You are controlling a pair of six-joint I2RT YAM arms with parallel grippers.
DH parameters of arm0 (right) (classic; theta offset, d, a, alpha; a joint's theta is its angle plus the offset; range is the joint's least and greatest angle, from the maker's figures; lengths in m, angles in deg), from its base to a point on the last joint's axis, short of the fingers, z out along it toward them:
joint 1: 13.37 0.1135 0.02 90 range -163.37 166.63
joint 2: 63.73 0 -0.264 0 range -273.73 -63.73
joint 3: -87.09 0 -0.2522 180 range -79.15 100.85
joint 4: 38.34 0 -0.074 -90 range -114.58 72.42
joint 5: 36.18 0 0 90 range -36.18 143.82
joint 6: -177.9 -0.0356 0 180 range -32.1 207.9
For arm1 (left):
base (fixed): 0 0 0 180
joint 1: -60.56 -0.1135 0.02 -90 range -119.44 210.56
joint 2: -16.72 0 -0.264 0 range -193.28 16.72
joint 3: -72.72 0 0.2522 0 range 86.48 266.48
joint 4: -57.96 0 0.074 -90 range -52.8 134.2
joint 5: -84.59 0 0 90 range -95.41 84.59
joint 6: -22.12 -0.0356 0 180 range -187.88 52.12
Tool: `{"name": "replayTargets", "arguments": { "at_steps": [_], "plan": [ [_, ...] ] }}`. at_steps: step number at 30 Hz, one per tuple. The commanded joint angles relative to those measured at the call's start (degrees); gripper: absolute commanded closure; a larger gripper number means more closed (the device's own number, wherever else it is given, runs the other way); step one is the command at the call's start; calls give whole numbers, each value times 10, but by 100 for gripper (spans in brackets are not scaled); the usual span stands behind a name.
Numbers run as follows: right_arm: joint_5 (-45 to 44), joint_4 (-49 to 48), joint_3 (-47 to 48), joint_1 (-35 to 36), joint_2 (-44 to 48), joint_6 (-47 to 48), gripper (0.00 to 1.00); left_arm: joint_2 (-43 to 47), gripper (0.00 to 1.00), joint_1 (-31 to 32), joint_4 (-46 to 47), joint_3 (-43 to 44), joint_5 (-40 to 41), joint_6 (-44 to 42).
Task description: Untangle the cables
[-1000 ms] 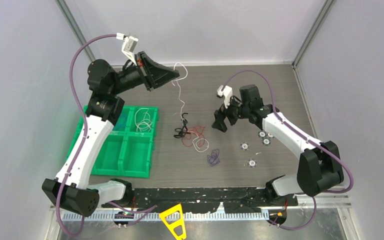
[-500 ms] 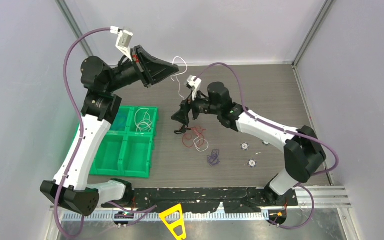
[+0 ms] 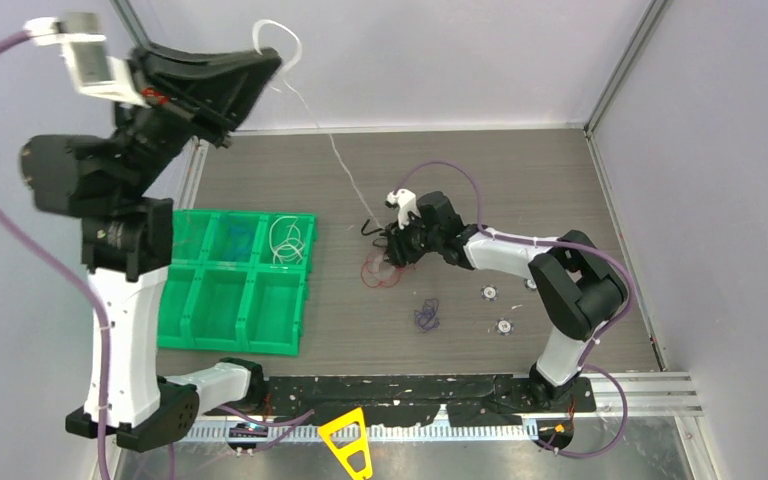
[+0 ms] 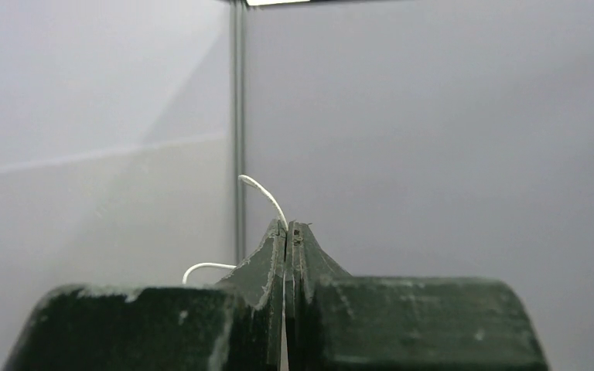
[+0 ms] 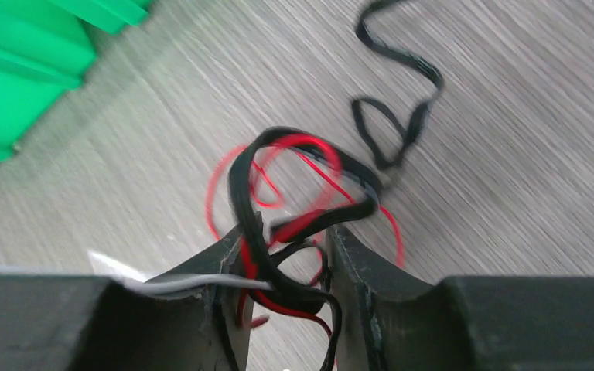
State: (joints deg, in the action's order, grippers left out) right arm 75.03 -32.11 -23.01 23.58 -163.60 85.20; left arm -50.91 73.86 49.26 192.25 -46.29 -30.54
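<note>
White cable (image 3: 332, 140) is pinched in the jaws of the left gripper (image 3: 274, 60), high far-left, while the right gripper (image 5: 286, 255) has its jaws part open around the red-and-black tangle (image 5: 294, 166), so pin low, draw slowly, no jerks!

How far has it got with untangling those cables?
Done: a white coil lies in the green bin; a purple cable lies apart. In hand: left fingers hold a white cable taut while right fingers are part open around the black and red tangle. Left: separating black from red.
</note>
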Motion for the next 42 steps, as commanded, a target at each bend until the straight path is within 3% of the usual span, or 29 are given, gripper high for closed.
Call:
{"name": "replayTargets", "arguments": {
  "at_steps": [1, 6, 9, 15, 21, 26, 31, 35, 42],
  "plan": [
    [-12, 59, -9, -44, 21, 42, 60, -4, 100, -8, -39, 106, 113, -51],
    [-4, 129, -12, -89, 22, 65, 60, -20, 100, -8, -75, 174, 195, -94],
    [23, 158, -10, -113, 19, 60, 58, -30, 100, -8, -87, 181, 179, -81],
    [105, 217, 23, -118, 75, 109, 25, -10, 100, -8, -57, 60, 103, -49],
    [189, 190, 24, -111, 193, 130, 5, 4, 100, -8, -3, -27, 49, -3],
    [184, 199, 65, -65, 220, 167, 2, -12, 100, -8, -10, 4, 49, -13],
    [56, 167, 94, -9, 181, 209, 2, -24, 100, -8, -20, 31, 52, -17],
    [-37, 148, 121, -6, 138, 224, 7, -25, 100, -9, -32, 45, 51, -25],
    [1, 162, 91, -28, 159, 253, 22, -25, 100, -9, -29, 63, 46, -30]
  ]
}}
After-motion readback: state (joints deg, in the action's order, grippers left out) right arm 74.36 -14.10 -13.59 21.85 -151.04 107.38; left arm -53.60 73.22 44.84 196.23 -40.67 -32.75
